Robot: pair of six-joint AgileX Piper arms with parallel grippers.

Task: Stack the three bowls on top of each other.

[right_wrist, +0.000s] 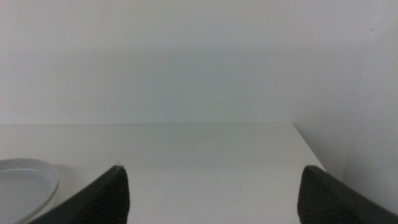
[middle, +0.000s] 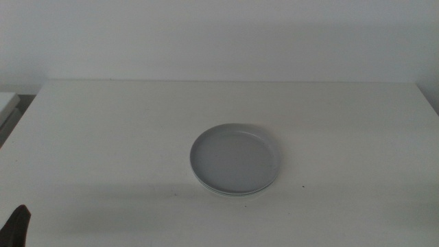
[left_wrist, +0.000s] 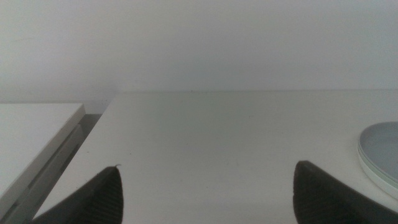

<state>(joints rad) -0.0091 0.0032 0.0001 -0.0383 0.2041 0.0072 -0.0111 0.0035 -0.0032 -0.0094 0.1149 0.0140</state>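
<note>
The grey-blue bowl (middle: 235, 159) lies on top of a stack in the middle of the white table (middle: 103, 137). Pale rims of the dishes beneath it (middle: 230, 194) peek out at the front; I cannot tell their colours. My left gripper (left_wrist: 208, 199) is open and empty, well above the table's front left, with only its tip (middle: 17, 223) in the middle view. The stack (left_wrist: 382, 155) lies off to its side. My right gripper (right_wrist: 214, 199) is open and empty, out of the middle view, with the stack (right_wrist: 25, 183) beside it.
A second white surface (left_wrist: 31, 130) stands left of the table across a narrow gap, and it also shows in the middle view (middle: 7, 101). A plain white wall (middle: 219, 41) runs behind the table's far edge. The table's right edge (right_wrist: 308, 146) shows near the right gripper.
</note>
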